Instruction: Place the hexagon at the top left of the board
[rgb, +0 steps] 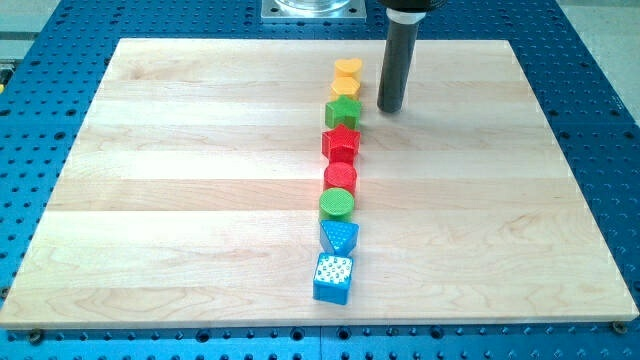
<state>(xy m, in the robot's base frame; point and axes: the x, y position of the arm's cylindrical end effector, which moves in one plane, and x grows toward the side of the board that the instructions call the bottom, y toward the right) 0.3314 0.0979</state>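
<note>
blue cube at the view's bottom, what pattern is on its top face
White with small blue dots, on the blue cube, camera view.

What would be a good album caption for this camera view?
My tip rests right of the green star in a column of eight coloured blocks on the wooden board.

Board (200, 200): pale wood, made of glued lengthwise strips, grain running left to right; it fills most of the view.
Board edges: the top edge looks shorter than the bottom edge; the bottom corners lie near the view's bottom.
Table (590, 120): blue metal, showing past all four board edges, widest at the view's left and right.
Table holes: rows of small dark holes in a regular grid across the blue.
Plate (312, 9): grey metal, at the view's top centre, just past the board's top edge, cut off by the frame.
Light: bright and even, with a soft sheen on the wood.
Walls, windows: out of frame.
</note>
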